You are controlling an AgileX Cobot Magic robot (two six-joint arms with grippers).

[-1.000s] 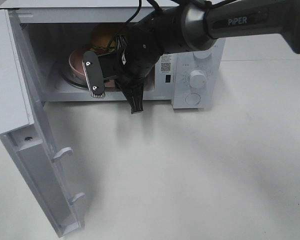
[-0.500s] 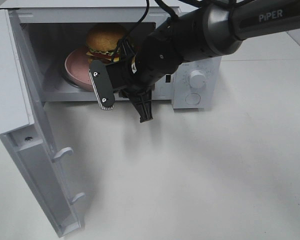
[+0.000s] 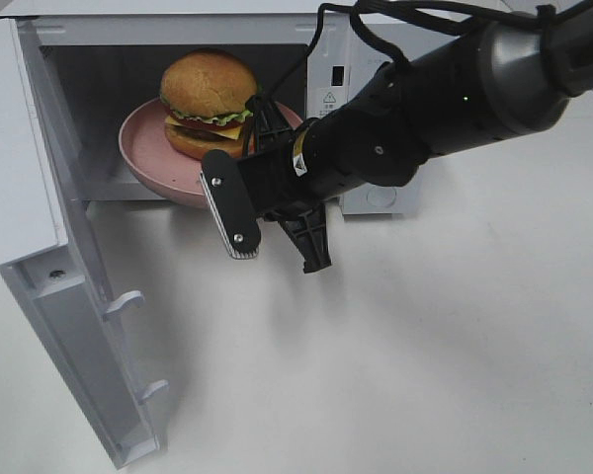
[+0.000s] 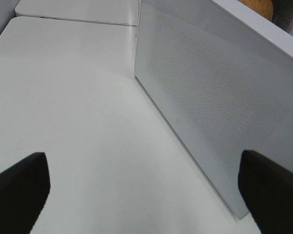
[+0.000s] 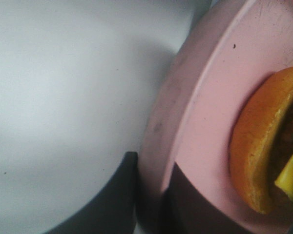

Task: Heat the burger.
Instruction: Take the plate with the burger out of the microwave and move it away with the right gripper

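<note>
So the burger (image 3: 208, 104) is sitting on a pink plate (image 3: 148, 158) at the mouth of the white microwave (image 3: 376, 84), with the plate's front rim poking out past the opening; the right hand (image 5: 149, 195) is pinched onto that rim, one finger on each side of it. The microwave door (image 3: 40, 247) hangs wide open over the white tabletop (image 3: 425, 346); the left hand (image 4: 146, 187) is spread wide near the outer face of that door, holding nothing.
</note>
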